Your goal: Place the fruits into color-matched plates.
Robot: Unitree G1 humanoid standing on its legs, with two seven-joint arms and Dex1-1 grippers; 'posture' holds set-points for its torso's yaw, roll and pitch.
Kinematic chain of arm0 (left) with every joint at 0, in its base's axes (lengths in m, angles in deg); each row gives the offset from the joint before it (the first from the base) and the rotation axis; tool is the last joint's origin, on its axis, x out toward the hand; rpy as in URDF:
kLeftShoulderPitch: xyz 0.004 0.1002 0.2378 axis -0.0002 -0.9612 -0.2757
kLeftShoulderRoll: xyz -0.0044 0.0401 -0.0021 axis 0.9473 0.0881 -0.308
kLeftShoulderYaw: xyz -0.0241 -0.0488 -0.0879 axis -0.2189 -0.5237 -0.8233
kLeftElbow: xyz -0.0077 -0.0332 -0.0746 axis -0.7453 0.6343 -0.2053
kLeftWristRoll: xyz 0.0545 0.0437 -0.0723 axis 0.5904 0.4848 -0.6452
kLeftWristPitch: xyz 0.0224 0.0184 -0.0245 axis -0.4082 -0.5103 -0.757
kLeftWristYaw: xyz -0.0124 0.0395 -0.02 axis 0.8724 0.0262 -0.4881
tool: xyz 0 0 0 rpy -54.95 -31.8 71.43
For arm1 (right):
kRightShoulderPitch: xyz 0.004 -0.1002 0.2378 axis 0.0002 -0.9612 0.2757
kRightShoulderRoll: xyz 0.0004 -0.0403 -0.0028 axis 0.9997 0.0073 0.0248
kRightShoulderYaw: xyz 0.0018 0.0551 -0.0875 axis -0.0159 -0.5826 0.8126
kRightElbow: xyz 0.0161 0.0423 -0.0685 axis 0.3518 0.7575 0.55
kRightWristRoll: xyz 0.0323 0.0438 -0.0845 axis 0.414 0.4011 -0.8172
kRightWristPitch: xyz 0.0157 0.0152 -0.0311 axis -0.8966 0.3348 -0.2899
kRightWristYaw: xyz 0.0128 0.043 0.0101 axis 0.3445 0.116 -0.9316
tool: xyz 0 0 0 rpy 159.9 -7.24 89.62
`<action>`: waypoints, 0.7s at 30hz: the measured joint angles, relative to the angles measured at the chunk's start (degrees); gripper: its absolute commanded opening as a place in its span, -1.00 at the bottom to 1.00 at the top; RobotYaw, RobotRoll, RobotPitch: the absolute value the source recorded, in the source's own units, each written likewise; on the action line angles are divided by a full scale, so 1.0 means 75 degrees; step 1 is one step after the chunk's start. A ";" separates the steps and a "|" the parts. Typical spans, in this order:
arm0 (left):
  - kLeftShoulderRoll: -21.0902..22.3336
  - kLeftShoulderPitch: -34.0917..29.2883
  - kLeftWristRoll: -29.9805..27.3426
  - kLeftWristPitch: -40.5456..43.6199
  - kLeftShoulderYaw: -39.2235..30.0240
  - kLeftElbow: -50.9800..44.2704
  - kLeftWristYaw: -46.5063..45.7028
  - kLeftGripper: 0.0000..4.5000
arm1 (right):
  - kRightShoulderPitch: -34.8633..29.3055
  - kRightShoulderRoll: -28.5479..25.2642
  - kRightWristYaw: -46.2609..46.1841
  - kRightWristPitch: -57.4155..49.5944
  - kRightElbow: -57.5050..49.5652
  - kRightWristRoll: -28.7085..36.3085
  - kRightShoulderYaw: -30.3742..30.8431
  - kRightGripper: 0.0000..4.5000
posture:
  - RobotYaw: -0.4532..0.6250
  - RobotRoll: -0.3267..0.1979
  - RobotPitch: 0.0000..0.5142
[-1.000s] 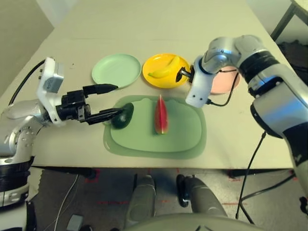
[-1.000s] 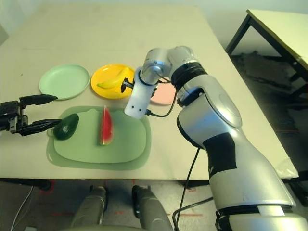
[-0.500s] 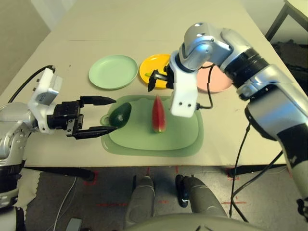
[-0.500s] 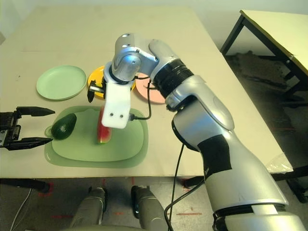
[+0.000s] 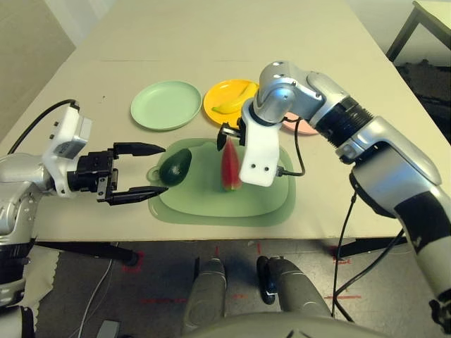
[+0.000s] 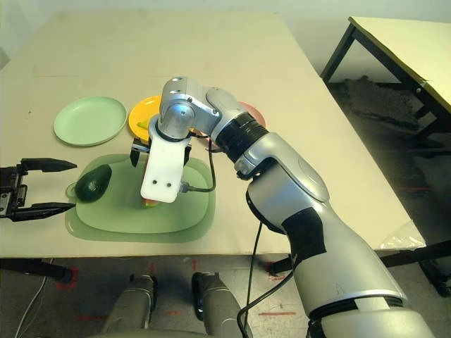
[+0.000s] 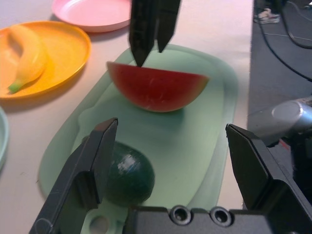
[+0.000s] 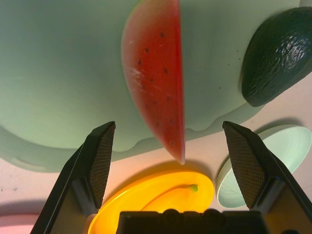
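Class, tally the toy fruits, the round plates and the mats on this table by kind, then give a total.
Toy fruits: 3 (avocado, banana, watermelon wedge)
Round plates: 3 (mint green, yellow, pale pink)
Mats: 1 (green mat)
Total: 7

Even, diffuse overhead light is brightening the table (image 5: 296, 42). Soft shadows are pooling just beneath the watermelon wedge (image 7: 156, 90) and avocado (image 7: 127, 175). Mild glare is glinting off the silver right forearm (image 6: 282, 169). The left wrist view is blurring the right gripper's fingers (image 8: 100, 163).
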 measured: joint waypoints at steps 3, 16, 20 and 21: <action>0.0002 -0.0007 0.0023 -0.0023 -0.0008 -0.0002 -0.0064 1.00 | 0.0001 0.0195 -0.0240 0.0109 0.0178 -0.0281 0.0086 0.98 | 0.07 0.25 -0.30; 0.0008 -0.0090 0.0026 -0.0006 -0.0200 0.0009 -0.0388 1.00 | -0.0477 0.0395 -0.0515 0.0450 0.0599 -0.1014 0.0572 0.98 | 0.07 0.25 -0.26; 0.0008 -0.0073 0.0024 0.0012 -0.0199 -0.0003 -0.0413 1.00 | -0.0248 0.0671 -0.1216 0.0393 0.1256 -0.1680 0.0678 0.98 | 0.07 0.25 -0.25; 0.0008 -0.0073 0.0024 0.0013 -0.0199 -0.0003 -0.0413 1.00 | -0.0189 0.0675 -0.1328 0.0386 0.1377 -0.1792 0.0695 0.98 | 0.07 0.25 -0.25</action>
